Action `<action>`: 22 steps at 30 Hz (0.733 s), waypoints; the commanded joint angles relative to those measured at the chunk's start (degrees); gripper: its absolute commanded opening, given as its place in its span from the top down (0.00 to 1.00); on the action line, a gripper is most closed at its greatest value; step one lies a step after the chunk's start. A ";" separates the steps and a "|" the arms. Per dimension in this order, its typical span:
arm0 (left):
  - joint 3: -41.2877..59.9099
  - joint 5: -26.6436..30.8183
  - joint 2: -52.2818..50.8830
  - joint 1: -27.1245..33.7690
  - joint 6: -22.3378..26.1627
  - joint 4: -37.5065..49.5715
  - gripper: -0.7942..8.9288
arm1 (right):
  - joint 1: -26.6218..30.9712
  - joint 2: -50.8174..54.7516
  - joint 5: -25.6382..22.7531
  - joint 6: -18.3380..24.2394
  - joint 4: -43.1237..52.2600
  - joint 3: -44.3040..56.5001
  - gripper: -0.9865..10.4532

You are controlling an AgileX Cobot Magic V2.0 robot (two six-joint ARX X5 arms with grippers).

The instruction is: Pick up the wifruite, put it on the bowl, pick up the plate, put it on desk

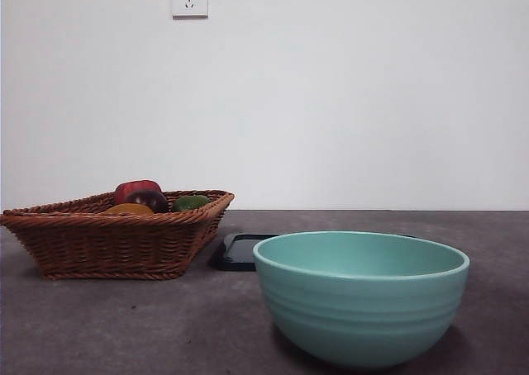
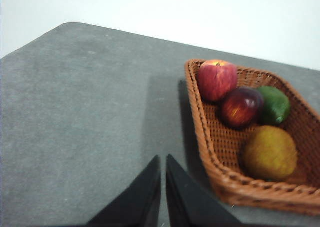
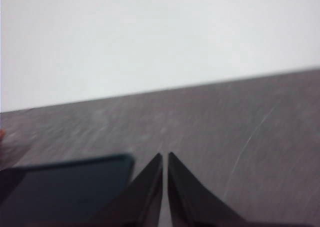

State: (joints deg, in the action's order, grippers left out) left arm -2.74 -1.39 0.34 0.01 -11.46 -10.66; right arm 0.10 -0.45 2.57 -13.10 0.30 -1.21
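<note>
The wifruite (image 2: 270,153) lies untouched in the wicker basket (image 2: 227,187). Both grippers, left gripper (image 2: 163,159) and right gripper (image 3: 165,157), have jaws together. The left must open and reach in.

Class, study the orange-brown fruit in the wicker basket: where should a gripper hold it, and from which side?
Probably from above, jaws across the wifruite at its rounded middle. It lies low near the basket rim, so the wall blocks side approaches, while its top is bare. The left gripper, jaws shut, is nearest.

Dark grey desk (image 1: 99,325), wicker basket (image 1: 107,243), black plate (image 1: 240,253), teal bowl (image 1: 361,305)
</note>
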 commanded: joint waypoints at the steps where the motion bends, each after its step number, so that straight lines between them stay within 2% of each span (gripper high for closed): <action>1: -2.47 0.11 0.42 -0.15 -3.37 0.83 0.90 | 0.02 -1.31 0.44 -5.95 -1.90 -2.91 0.91; 10: -13.92 -0.17 7.23 -1.81 -4.46 0.02 0.90 | 0.00 -11.43 2.38 -7.91 -8.24 -16.61 0.91; 15: -20.68 -2.19 10.93 -5.55 -4.68 -5.84 0.90 | -0.02 -17.38 10.14 -7.91 -14.99 -26.38 0.91; 19: -26.08 -7.45 14.10 -6.99 -4.42 -9.03 0.90 | -0.24 -22.73 16.90 -7.87 -22.64 -34.40 0.91; 22: -30.16 -11.69 17.03 -7.21 -3.13 -11.98 0.90 | -1.77 -25.77 19.87 -7.82 -24.87 -38.10 0.91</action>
State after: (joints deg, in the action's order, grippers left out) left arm -31.27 -11.70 16.56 -7.05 -15.70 -22.41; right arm -1.10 -25.32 21.52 -20.45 -24.25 -38.20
